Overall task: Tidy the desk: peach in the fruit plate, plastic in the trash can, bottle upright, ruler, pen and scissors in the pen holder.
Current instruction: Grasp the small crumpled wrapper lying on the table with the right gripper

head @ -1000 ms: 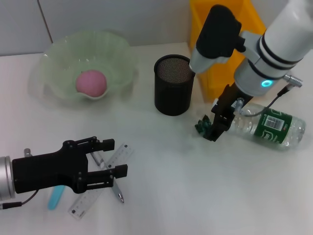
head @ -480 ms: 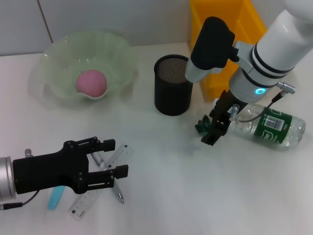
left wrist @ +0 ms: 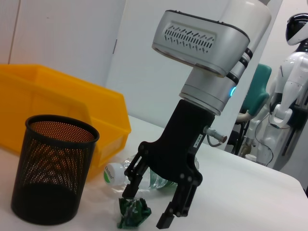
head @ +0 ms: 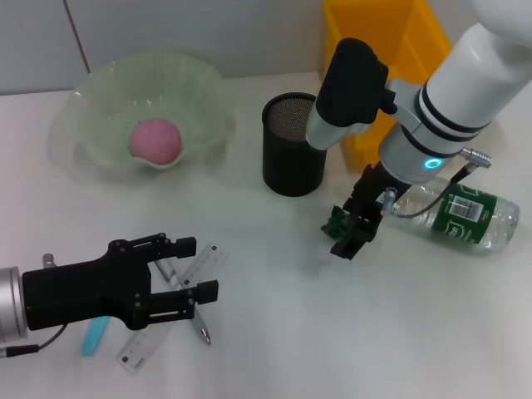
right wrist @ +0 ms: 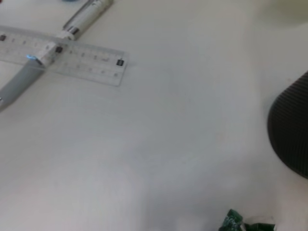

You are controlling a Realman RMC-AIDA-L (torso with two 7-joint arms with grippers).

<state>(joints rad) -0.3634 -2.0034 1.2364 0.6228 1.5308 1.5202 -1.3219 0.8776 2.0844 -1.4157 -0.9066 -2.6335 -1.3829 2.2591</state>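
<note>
A pink peach (head: 154, 140) lies in the pale green fruit plate (head: 91, 91). On the table beside the lying bottle (head: 459, 213) is a crumpled green plastic (head: 336, 223) (left wrist: 134, 213) (right wrist: 244, 223). My right gripper (head: 343, 237) (left wrist: 149, 208) stands open over it, one finger at the plastic. My left gripper (head: 198, 268) hangs open above the clear ruler (head: 146, 344) (right wrist: 72, 57) and the pen (head: 202, 330) (right wrist: 21, 81) lying across it. A light blue scissors handle (head: 93, 335) pokes out under the left arm. The black mesh pen holder (head: 295, 146) (left wrist: 52, 174) stands upright.
The yellow trash can (head: 386, 46) (left wrist: 57, 108) stands behind the pen holder, at the back right. Bare white table (head: 332, 332) lies between the two grippers and toward the front right.
My right gripper has moved left and forward, away from the bottle, and the green plastic has shifted slightly with it. The left arm has not moved.
</note>
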